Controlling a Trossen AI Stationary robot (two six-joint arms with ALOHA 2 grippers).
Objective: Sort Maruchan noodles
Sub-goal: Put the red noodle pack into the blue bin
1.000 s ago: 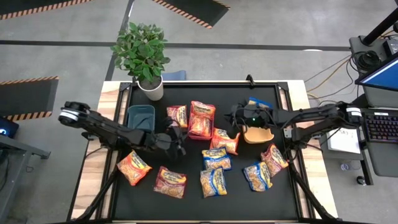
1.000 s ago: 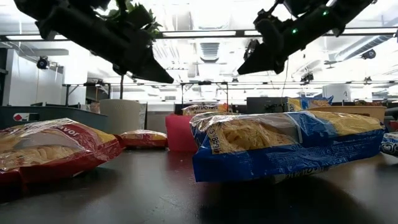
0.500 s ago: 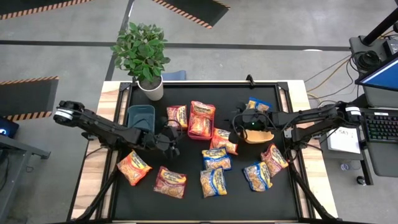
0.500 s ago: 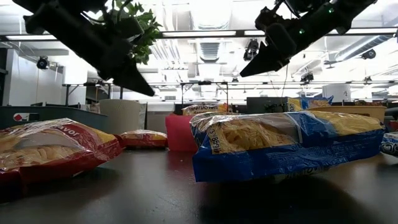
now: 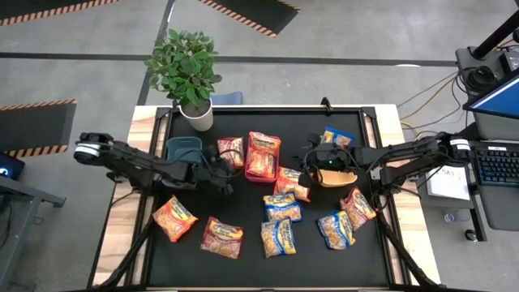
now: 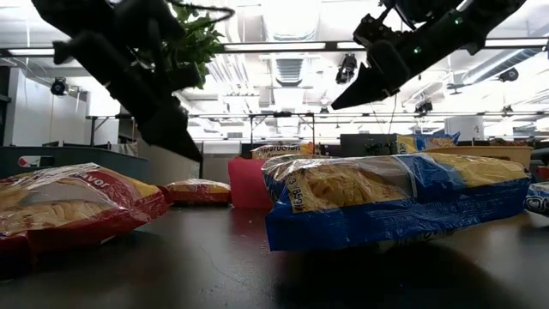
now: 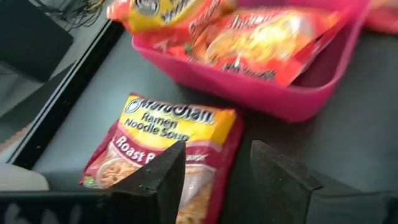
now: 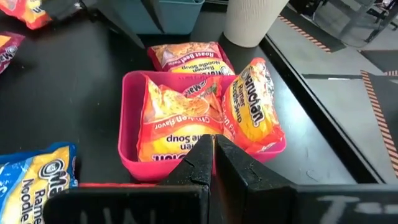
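Maruchan packets lie flat on the black table. A red-pink packet (image 5: 231,150) lies just left of the red bin (image 5: 263,172), which holds orange packets (image 8: 180,121). My left gripper (image 7: 214,171) is open and hangs above the red-pink packet (image 7: 168,146) without touching it; it also shows in the high view (image 5: 225,168). My right gripper (image 8: 212,155) is shut and empty, raised between the red bin and the tan bin (image 5: 336,176). Blue-and-yellow packets (image 5: 281,207) and other red and orange ones (image 5: 174,219) lie nearer the front.
A teal bin (image 5: 182,152) stands left of my left gripper. A potted plant (image 5: 188,73) stands at the far left corner. A blue packet (image 5: 336,138) rests at the tan bin's far side. An orange packet (image 5: 292,183) lies between the bins.
My left gripper has moved toward the table's far edge and down, from over bare table to above the red-pink packet beside the red bin. The packets have stayed where they were.
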